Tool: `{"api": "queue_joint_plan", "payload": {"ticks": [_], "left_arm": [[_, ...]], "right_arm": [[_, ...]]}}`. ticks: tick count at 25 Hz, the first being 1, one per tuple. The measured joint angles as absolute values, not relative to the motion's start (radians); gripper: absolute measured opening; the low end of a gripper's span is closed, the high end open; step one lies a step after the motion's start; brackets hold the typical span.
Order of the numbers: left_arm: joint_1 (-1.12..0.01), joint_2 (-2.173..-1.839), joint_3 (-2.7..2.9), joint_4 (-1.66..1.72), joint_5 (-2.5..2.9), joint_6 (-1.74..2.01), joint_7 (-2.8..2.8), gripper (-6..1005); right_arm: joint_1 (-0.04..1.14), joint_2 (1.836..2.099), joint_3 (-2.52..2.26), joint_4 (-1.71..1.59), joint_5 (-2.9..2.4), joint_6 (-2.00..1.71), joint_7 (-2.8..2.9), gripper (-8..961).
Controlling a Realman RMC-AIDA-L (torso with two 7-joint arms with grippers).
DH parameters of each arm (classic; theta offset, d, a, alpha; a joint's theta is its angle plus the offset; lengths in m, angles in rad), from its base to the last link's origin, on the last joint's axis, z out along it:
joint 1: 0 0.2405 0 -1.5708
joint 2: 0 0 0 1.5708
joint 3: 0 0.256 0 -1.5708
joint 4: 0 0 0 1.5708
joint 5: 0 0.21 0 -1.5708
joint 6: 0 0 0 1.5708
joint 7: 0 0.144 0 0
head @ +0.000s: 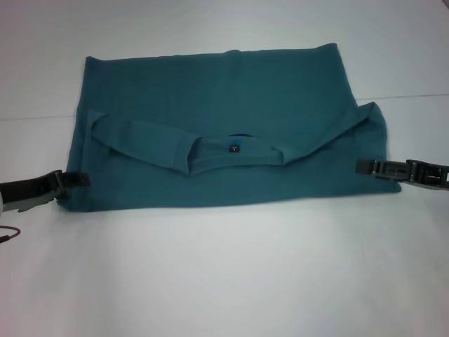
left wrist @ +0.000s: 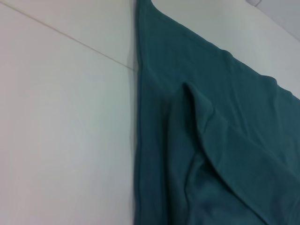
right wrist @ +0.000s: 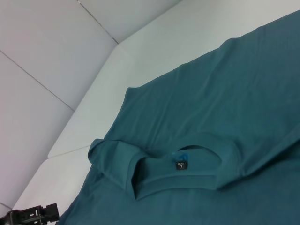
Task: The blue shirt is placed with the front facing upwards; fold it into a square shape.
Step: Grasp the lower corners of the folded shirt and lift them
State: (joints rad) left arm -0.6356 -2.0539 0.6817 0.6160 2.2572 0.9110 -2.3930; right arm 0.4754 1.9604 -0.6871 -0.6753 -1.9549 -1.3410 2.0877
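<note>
The blue shirt lies flat on the white table as a wide teal rectangle. Its upper part is folded over toward me, so the round collar with a small dark label sits near the middle. The label shows a letter L. My left gripper rests low at the shirt's left edge, and my right gripper reaches onto its right edge. In the left wrist view the shirt shows its side hem and a raised fold. In the right wrist view the shirt shows its label, with the left gripper far off.
The white table stretches bare in front of the shirt and to both sides. A thin dark cable curls at the left edge beside the left arm. A seam line crosses the table behind the shirt.
</note>
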Motion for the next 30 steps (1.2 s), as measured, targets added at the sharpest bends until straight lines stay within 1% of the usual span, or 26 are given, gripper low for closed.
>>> {"api": "queue_joint_plan", "payload": {"ticks": [25,30], "left_arm": [[-0.666,-2.06,0.725,0.589,2.282,0.875,-2.398,464],[-0.684,-2.057,0.734,0.591,2.381,0.865,-2.493,450]], "right_arm": [[0.479,1.96,-0.687,-0.673,-1.957,-1.341,2.086,795],[0.476,1.959,-0.678,-0.673,-1.956,-1.341,2.086,795]]}}
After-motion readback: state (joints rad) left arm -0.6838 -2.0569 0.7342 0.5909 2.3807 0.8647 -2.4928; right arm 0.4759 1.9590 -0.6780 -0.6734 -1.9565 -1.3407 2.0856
